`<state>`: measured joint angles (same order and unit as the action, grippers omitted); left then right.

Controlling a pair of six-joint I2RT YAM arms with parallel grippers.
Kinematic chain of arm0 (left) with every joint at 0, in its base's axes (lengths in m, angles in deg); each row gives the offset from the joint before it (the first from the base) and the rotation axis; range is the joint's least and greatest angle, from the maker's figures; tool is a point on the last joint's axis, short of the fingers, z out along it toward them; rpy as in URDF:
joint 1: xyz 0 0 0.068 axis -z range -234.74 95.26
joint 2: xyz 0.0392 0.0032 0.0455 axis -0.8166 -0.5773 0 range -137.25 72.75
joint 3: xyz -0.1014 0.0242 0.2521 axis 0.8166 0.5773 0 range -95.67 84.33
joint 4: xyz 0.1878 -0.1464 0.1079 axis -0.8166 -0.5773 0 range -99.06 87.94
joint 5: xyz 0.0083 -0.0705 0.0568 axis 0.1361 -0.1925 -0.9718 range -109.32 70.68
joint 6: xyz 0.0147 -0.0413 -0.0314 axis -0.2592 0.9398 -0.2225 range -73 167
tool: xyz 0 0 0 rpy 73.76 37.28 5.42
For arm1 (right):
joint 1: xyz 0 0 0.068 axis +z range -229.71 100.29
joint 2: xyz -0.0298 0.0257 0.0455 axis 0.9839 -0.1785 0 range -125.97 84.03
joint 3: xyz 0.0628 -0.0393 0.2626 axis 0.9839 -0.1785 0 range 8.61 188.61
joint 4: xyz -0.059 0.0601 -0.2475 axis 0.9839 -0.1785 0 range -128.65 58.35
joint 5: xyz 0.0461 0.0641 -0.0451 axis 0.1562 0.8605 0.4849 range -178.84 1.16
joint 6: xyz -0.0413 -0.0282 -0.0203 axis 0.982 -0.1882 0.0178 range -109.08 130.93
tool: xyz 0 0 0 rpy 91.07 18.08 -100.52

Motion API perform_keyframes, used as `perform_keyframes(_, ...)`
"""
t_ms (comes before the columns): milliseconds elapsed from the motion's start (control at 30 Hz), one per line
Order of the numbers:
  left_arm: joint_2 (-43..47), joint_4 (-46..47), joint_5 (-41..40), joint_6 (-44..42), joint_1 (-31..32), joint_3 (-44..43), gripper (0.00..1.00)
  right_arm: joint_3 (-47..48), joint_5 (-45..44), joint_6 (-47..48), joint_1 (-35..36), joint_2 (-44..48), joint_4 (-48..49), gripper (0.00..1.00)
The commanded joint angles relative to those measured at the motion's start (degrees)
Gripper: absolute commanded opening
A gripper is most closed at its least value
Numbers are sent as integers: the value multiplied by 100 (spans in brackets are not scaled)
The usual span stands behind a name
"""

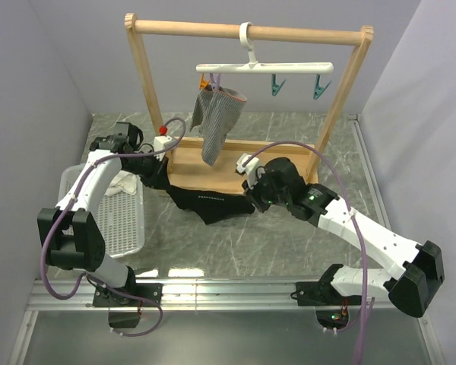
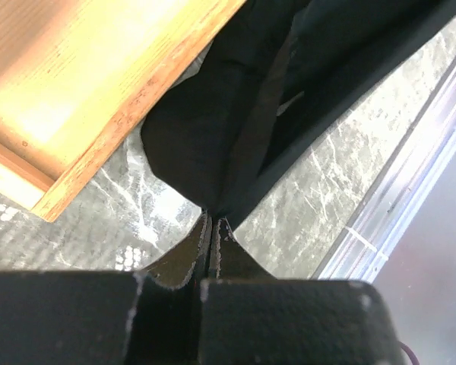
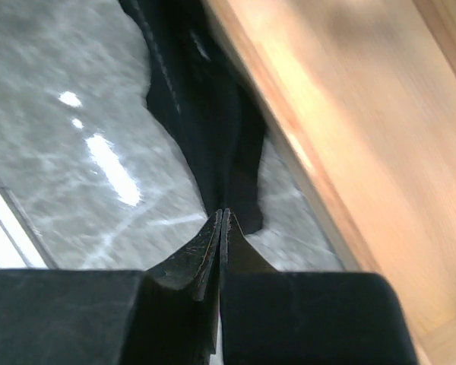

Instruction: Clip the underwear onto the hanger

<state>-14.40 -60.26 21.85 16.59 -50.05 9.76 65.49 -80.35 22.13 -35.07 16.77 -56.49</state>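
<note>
The underwear (image 1: 207,204) is held spread just in front of the base of the wooden rack (image 1: 304,34), over the table (image 1: 289,243); whether it is fully lifted off the surface cannot be told. Its long axis is laid roughly parallel to the front edge of that base. One end is pinched in the left gripper (image 2: 213,228), whose fingers are pressed together on a fold of black fabric, and the other end is clamped the same way in the right gripper (image 3: 222,222). The hanger (image 1: 264,67) is hung from the rack's top bar, well above the underwear and farther back. Its left end is taken up by a grey garment (image 1: 215,118) beside an orange clip (image 1: 205,82), while two teal clips (image 1: 277,86) are left free on the right half. The garment is therefore judged to need raising and carrying back and rightward, with its axis kept in line with the hanger bar. The right arm is judged the nearer to the free clips.
</note>
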Motion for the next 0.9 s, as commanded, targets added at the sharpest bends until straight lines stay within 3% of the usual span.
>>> perform_keyframes(0, 76, -551, 259, -464, 15, -400, 0, 200, 521, 574, -359, 327, -380, 0)
perform_keyframes(233, 681, -1447, 725, -1282, 41, -393, 0, 104, 978, 1042, -404, 1319, -1233, 0)
perform_keyframes(367, 1445, -2020, 717, -1730, 303, -226, 0, 130, 1374, 893, -351, 2058, -1576, 0)
perform_keyframes(500, 2131, -2012, 586, -1573, 716, -32, 0, 420, 1331, 472, 35, 2402, -2041, 0)
perform_keyframes(633, 2090, -1407, 287, -994, 1359, 354, 1, 158, 938, 207, 36, 2271, -1955, 0)
perform_keyframes(867, 746, 281, 67, -334, 1158, 584, 3, -555, 74, 409, -419, 1042, -778, 0)
